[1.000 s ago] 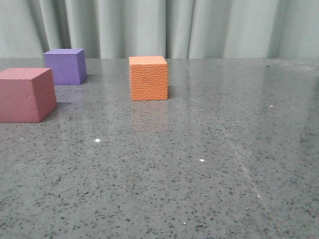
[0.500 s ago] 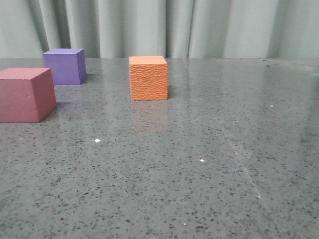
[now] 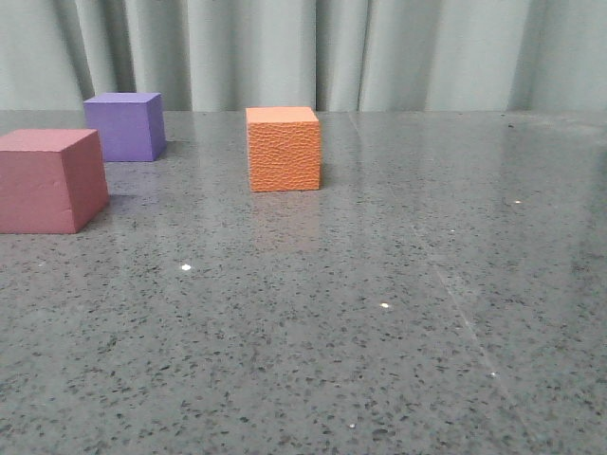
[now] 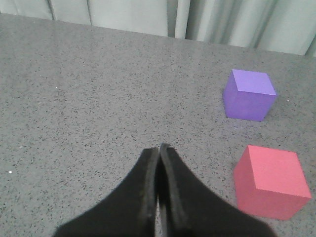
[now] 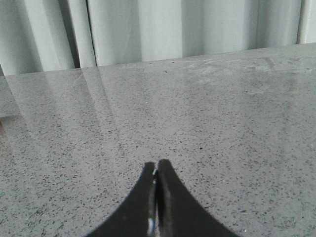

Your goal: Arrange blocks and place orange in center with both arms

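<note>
In the front view the orange pebbled cube (image 3: 283, 149) stands on the table at mid-depth. The purple cube (image 3: 124, 126) is at the back left and the pinkish-red cube (image 3: 49, 180) is at the left edge, nearer. Neither gripper shows in the front view. In the left wrist view my left gripper (image 4: 159, 148) is shut and empty above bare table, with the purple cube (image 4: 248, 94) and the pinkish-red cube (image 4: 270, 181) off to one side. In the right wrist view my right gripper (image 5: 157, 164) is shut and empty over bare table; no cube shows there.
The grey speckled table (image 3: 379, 313) stretches to a pale curtain (image 3: 379, 52) at the back.
</note>
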Controlling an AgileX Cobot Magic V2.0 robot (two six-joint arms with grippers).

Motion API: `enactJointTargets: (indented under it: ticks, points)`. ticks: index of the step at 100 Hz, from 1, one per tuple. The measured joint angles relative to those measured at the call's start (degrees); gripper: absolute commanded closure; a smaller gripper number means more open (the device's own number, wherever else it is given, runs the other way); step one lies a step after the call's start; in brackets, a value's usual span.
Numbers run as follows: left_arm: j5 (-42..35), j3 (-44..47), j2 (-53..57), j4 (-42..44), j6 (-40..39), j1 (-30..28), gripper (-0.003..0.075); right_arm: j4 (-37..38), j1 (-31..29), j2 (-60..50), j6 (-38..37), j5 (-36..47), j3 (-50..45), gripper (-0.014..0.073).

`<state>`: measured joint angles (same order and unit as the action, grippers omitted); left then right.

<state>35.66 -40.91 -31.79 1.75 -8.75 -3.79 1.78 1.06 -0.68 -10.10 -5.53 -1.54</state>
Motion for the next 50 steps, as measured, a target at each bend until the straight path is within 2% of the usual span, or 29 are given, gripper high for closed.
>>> enactJointTargets:
  ticks: [16, 38, 43, 50]
  points:
    - [1.41, -4.84, -6.68, -1.75, 0.0, 0.0, 0.073, 0.0, 0.0, 0.0, 0.0, 0.0, 0.0, 0.0661]
    - [2.13, -5.57, -9.83, -2.87, 0.0, 0.0, 0.0722, 0.0, 0.0, 0.0, 0.0, 0.0, 0.0, 0.0661]
    - [2.13, -5.57, -9.93, -3.01, 0.0, 0.0, 0.0692, 0.0, 0.0, 0.0, 0.0, 0.0, 0.0, 0.0661]
    - [1.91, -5.61, -9.93, -3.01, 0.0, 0.0, 0.0585, 0.0, 0.0, 0.0, 0.0, 0.0, 0.0, 0.0661]
